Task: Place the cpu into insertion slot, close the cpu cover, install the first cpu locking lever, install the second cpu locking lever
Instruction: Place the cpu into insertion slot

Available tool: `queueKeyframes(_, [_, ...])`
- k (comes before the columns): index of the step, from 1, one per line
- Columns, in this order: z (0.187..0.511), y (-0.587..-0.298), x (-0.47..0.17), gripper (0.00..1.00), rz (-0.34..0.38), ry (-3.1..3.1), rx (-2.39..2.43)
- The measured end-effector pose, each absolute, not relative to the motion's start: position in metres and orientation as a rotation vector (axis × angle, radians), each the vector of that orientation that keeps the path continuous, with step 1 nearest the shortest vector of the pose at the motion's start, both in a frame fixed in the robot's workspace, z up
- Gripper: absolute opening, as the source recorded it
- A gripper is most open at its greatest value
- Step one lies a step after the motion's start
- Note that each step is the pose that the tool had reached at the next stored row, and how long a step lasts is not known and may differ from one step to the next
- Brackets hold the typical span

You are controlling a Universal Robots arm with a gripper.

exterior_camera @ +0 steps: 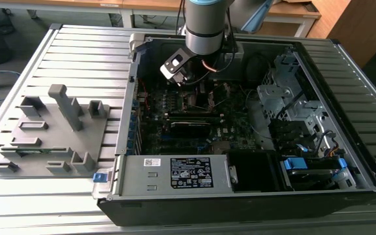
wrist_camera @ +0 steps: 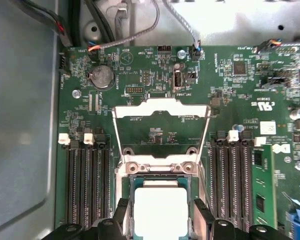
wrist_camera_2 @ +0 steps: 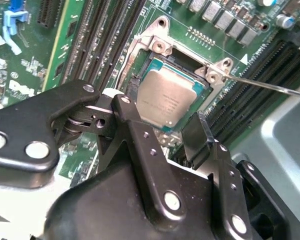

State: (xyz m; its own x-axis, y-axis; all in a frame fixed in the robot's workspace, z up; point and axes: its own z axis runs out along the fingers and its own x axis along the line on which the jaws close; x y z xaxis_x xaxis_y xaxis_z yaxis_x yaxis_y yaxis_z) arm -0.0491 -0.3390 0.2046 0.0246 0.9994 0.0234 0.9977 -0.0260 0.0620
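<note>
In both wrist views the cpu (wrist_camera_2: 167, 97) (wrist_camera: 158, 207), a grey metal-topped square, lies flat in the insertion slot (wrist_camera_2: 176, 64) (wrist_camera: 160, 169) on the green board. My gripper (wrist_camera_2: 165, 106) (wrist_camera: 158, 222) is part open around it, one black finger (wrist_camera_2: 131, 87) at one edge and the other finger (wrist_camera_2: 196, 127) at the opposite edge. The cpu cover (wrist_camera: 161, 107), a silver frame with a window, stands swung open beyond the slot's hinge. A thin locking lever (wrist_camera_2: 270, 86) sticks out free beside the slot. In the exterior view the gripper (exterior_camera: 189, 82) hangs low inside the case.
Long black memory slots (wrist_camera: 87, 185) (wrist_camera: 232, 185) flank the socket on both sides. The open computer case (exterior_camera: 129, 122) lies on a slatted metal table, with a labelled grey power supply (exterior_camera: 175, 171) at its near end. A grey fixture block (exterior_camera: 51, 132) sits at the exterior view's left.
</note>
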Motion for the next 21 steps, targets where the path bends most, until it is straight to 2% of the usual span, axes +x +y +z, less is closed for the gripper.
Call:
queueKeyframes(11, [0.2107,-0.339,-0.0491,0.6,0.094,2.173,2.228])
queueKeyframes(13, [0.2108,-0.339,-0.0491,0.47,0.094,2.173,2.228])
queueKeyframes(14, [0.2108,-0.339,-0.0491,0.47,0.094,2.173,2.228])
queueKeyframes(16, [0.2109,-0.339,-0.0491,0.36,0.094,2.173,2.228])
queueKeyframes(17, [0.211,-0.339,-0.0491,0.36,0.093,2.173,2.228])
queueKeyframes(19, [0.2111,-0.339,-0.0491,0.24,0.094,2.173,2.228])
queueKeyframes(20, [0.2111,-0.339,-0.0491,0.24,0.094,2.173,2.228])
queueKeyframes(21, [0.2112,-0.339,-0.0491,0.18,0.094,2.173,2.228])
